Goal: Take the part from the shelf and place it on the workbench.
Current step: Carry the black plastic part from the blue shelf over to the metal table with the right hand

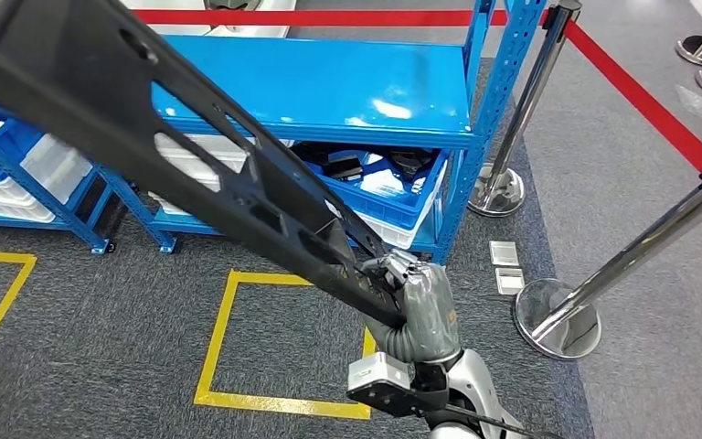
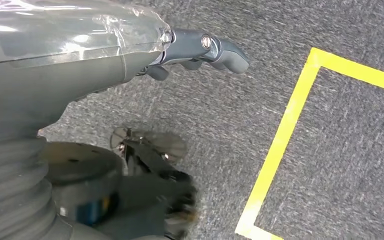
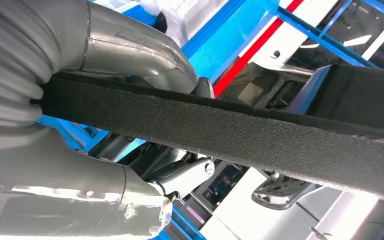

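A long black part with cut-out slots runs slantwise from the upper left of the head view down to my right hand, which grips its lower end in front of the blue shelf. In the right wrist view the part is a textured black bar crossing the picture, with my right hand wrapped around it, thumb on one side and fingers on the other. My left hand hangs over the grey carpet and holds nothing.
A blue bin with dark parts sits on the shelf's lower level, white bins beside it. Two chrome stanchions carry a red belt on the right. Yellow tape marks a floor square. Small white boxes lie nearby.
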You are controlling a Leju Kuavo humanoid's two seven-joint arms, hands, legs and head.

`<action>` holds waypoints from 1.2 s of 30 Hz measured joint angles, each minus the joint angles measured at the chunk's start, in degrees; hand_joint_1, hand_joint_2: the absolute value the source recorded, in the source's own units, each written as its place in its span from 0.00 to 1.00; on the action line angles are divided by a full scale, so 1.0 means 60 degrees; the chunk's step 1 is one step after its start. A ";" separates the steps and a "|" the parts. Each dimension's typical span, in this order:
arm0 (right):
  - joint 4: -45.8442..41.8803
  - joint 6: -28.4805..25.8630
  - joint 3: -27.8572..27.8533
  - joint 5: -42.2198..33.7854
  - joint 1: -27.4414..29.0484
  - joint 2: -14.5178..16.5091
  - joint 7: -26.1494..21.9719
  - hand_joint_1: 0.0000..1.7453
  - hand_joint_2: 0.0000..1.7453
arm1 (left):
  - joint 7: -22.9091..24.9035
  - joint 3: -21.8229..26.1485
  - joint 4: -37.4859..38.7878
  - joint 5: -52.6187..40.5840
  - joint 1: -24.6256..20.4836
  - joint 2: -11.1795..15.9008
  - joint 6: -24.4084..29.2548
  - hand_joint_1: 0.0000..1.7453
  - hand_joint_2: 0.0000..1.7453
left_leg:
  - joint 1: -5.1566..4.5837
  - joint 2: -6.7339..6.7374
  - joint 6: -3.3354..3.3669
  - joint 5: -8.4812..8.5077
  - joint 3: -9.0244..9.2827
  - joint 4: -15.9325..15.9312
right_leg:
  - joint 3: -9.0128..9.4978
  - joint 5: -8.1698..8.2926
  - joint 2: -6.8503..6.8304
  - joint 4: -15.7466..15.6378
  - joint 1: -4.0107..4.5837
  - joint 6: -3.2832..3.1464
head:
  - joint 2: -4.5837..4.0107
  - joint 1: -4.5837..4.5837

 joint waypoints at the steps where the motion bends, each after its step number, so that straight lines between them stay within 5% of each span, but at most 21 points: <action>1: 0.0000 0.0000 -0.0038 -0.0126 0.0005 0.0024 -0.0074 1.00 1.00 | -0.0017 0.0000 0.0000 0.0000 -0.0007 0.0000 0.0001 0.00 1.00 | -0.0020 -0.0013 0.0037 0.0122 0.0214 -0.0450 | -0.0015 0.0004 0.0009 0.0008 0.0005 0.0041 | 0.0000 -0.0020; 6: 0.0000 -0.0001 -0.0282 -0.0350 0.0098 0.0099 -0.0276 1.00 1.00 | -0.0069 0.0000 0.0000 -0.0002 -0.0022 -0.0004 -0.0011 0.00 1.00 | -0.0015 -0.0010 0.0276 0.0144 0.0296 -0.0940 | -0.0150 -0.0090 0.0023 0.0161 0.0027 0.0284 | 0.0000 -0.0033; 10: 0.0000 -0.0001 -0.0432 -0.0237 0.0184 0.0102 -0.0190 1.00 1.00 | -0.0139 0.0000 0.0000 -0.0003 -0.0032 -0.0007 -0.0056 0.00 1.00 | -0.0028 0.0023 0.0408 0.0212 0.0222 -0.0997 | -0.1094 -0.1170 0.0031 0.2211 0.0026 0.0347 | 0.0000 0.0104; 12: 0.0002 0.0000 -0.0472 -0.0172 0.0222 0.0102 -0.0098 1.00 1.00 | -0.0169 0.0000 0.0000 -0.0001 -0.0030 -0.0007 -0.0056 0.00 1.00 | -0.0061 0.0023 0.0424 0.0222 0.0197 -0.0974 | -0.1308 -0.1165 0.0031 0.2713 0.0028 0.0342 | 0.0000 0.0117; 15: 0.0004 0.0000 -0.0492 0.0044 0.0227 0.0103 0.0055 1.00 1.00 | -0.0186 0.0000 0.0000 0.0000 -0.0044 -0.0009 -0.0056 0.00 1.00 | -0.0089 -0.0023 0.0398 0.0212 0.0181 -0.0899 | -0.0524 -0.0238 0.0103 0.1126 0.0039 0.0255 | 0.0000 0.0123; 17: 0.0004 0.0000 -0.0500 0.0272 0.0222 0.0110 0.0184 1.00 1.00 | -0.0193 0.0000 0.0000 -0.0001 -0.0071 -0.0011 -0.0057 0.00 1.00 | -0.0109 -0.0074 0.0323 0.0226 0.0107 -0.0829 | -0.0159 0.0023 0.0188 0.0248 0.0054 0.0207 | 0.0000 0.0104; 21: 0.0005 0.0000 -0.0505 0.0548 0.0252 0.0117 0.0398 1.00 1.00 | -0.0195 0.0000 0.0000 -0.0004 -0.0085 -0.0007 -0.0082 0.00 1.00 | -0.0137 -0.0140 0.0123 0.0182 -0.0021 -0.0512 | -0.0170 0.0068 0.0144 0.0089 0.0037 0.0079 | 0.0000 0.0041; 25: 0.0007 0.0000 -0.0505 0.0735 0.0262 0.0128 0.0538 1.00 1.00 | -0.0189 0.0000 0.0000 -0.0004 -0.0098 -0.0004 -0.0141 0.00 1.00 | -0.0107 -0.0119 -0.0061 -0.0966 -0.0786 0.1526 | -0.0201 0.0121 -0.0032 0.0064 0.0001 -0.0016 | 0.0000 -0.0169; 27: 0.0007 0.0000 -0.0505 0.0802 0.0274 0.0131 0.0602 1.00 1.00 | -0.0187 0.0000 0.0000 -0.0003 -0.0097 -0.0004 -0.0164 0.00 1.00 | -0.0082 -0.0107 -0.0070 -0.1141 -0.0929 0.1979 | -0.0218 0.0123 -0.0130 0.0081 0.0014 -0.0022 | 0.0000 -0.0186; 32: 0.0007 0.0000 -0.0507 0.0972 0.0277 0.0134 0.0723 1.00 1.00 | -0.0173 0.0000 -0.0002 -0.0004 -0.0129 -0.0005 -0.0197 0.00 1.00 | -0.0131 0.0187 0.0110 0.0041 0.0267 -0.0623 | -0.0212 0.0088 -0.0335 0.0125 0.0062 0.0054 | 0.0000 -0.0214; 36: 0.0007 -0.0001 -0.0508 0.1080 0.0282 0.0134 0.0745 1.00 1.00 | -0.0162 0.0000 -0.0004 -0.0001 -0.0133 -0.0008 -0.0206 0.00 1.00 | -0.0125 0.0111 0.0306 0.0105 0.0271 -0.0914 | -0.0288 -0.0014 -0.0380 0.0232 0.0082 0.0207 | 0.0000 -0.0199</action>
